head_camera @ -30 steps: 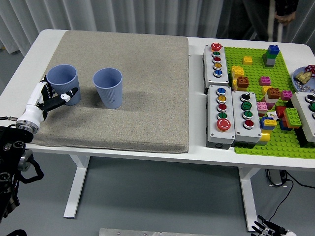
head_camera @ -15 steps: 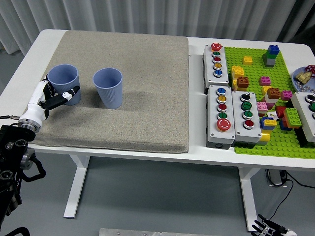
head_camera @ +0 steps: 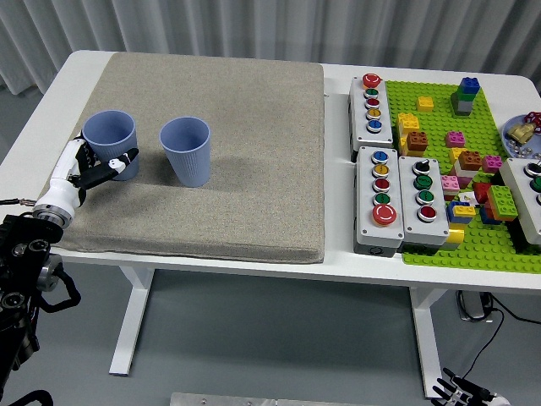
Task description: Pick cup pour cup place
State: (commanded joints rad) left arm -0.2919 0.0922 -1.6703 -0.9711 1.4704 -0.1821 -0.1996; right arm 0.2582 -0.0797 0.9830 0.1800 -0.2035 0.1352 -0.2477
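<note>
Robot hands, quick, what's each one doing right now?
Left hand: fingers around the base of the left blue ribbed plastic cup, grasp looks closed on it.
Right hand: hanging low below the table, fingers spread, holding nothing.

Black left arm, silver wrist cuff, white hand (head_camera: 80, 172) with black fingers.
</note>
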